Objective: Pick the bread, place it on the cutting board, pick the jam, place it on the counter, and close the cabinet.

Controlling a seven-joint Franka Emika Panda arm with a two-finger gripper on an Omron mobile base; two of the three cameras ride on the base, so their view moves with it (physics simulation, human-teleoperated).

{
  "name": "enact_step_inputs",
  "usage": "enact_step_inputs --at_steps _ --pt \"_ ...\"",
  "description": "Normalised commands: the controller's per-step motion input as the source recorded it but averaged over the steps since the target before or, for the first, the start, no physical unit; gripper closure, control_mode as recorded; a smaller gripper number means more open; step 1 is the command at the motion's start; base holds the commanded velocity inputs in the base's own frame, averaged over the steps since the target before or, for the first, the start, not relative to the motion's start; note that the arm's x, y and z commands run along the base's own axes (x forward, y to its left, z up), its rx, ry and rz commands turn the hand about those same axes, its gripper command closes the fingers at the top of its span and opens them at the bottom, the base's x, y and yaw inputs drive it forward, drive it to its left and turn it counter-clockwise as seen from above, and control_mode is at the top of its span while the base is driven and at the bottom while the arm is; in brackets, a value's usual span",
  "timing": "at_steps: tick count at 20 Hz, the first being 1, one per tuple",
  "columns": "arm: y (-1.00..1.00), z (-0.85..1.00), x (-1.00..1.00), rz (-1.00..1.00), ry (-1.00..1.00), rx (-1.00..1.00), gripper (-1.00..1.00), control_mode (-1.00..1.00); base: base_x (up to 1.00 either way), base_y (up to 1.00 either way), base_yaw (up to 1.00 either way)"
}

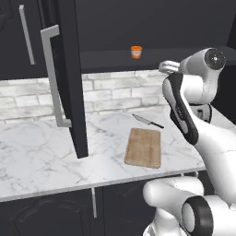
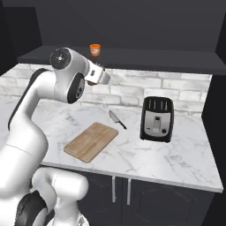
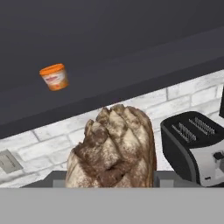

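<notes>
The brown, crusty bread (image 3: 111,148) sits close before the hand camera, and my gripper (image 2: 104,78) is shut on it. The hand hangs in the air over the counter (image 1: 46,152), to the right of and behind the cutting board (image 1: 144,147), at about the height of the cabinet's shelf. The wooden cutting board (image 2: 92,141) lies bare on the marble. The orange jam (image 1: 136,51) jar stands on the dark shelf inside the cabinet (image 1: 69,78), whose door swings open toward me. In the hand view the jam (image 3: 54,77) is up and to the left of the bread.
A knife (image 1: 147,121) lies just behind the board. A black toaster (image 2: 156,118) stands to the right of it. The open cabinet door with its long silver handle (image 1: 53,78) juts out over the counter's left half. A brick backsplash runs behind.
</notes>
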Motion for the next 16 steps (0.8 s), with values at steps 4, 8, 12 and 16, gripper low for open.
enact_step_inputs --at_steps 4,8,12,16 --pt "0.0 -0.33 -0.72 0.03 0.0 0.08 1.0 -1.0 0.0 0.0 0.0" --pt "0.01 -0.31 -0.48 0.02 0.01 0.06 1.0 -1.0 0.0 0.0 0.0" --pt "0.02 -0.38 -0.34 0.04 0.05 0.0 1.0 -1.0 0.0 0.0 0.0" --pt "0.04 -0.5 -0.18 0.02 0.05 0.0 1.0 -1.0 0.0 0.0 0.0"
